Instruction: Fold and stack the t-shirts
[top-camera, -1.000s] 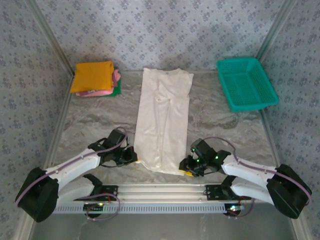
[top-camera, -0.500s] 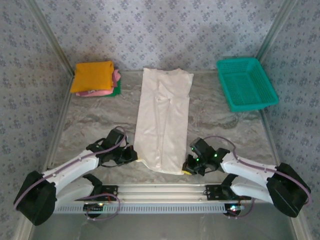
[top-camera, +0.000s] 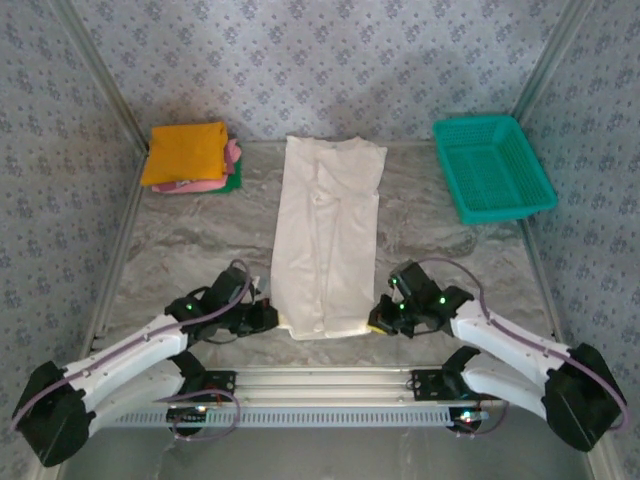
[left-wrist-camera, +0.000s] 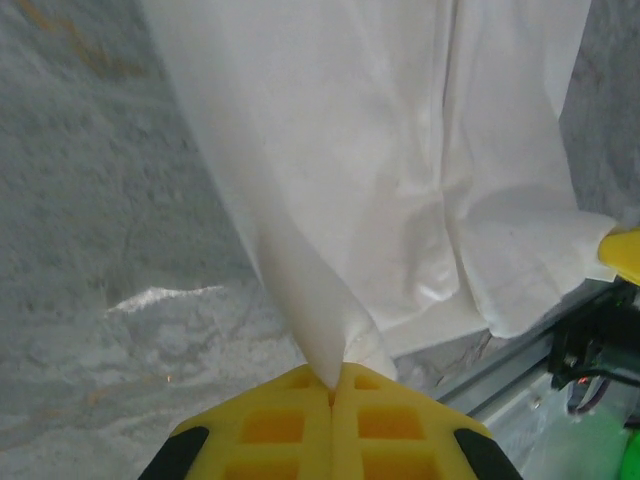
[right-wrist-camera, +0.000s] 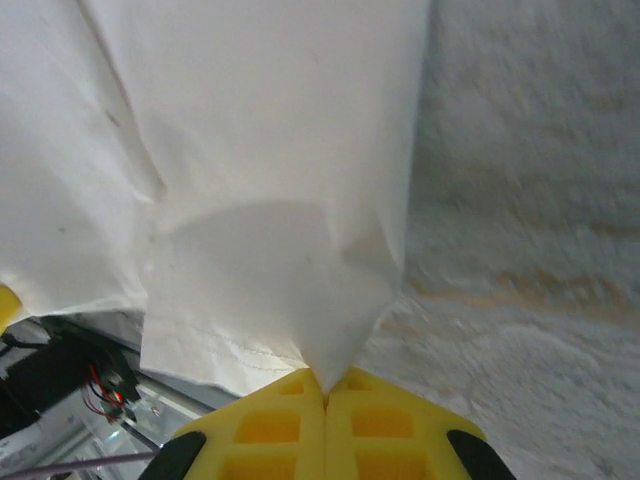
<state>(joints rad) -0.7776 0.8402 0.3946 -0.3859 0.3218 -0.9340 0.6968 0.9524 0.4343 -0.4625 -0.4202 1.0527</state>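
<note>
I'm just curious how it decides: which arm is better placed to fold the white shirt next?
Probably both together: the left gripper pinches the shirt's near left corner, the right gripper its near right corner, each equally close.

Long t-shirt (top-camera: 328, 240) down the middle of the table (top-camera: 180, 250), folded shirts (top-camera: 190, 158) stacked far left (back corner), basket (top-camera: 492, 166) far right.

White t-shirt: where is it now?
Top view: the white t-shirt lies centrally, between the folded stack far left and the basket far right, its near corners pinched by the left gripper and right gripper.
</note>
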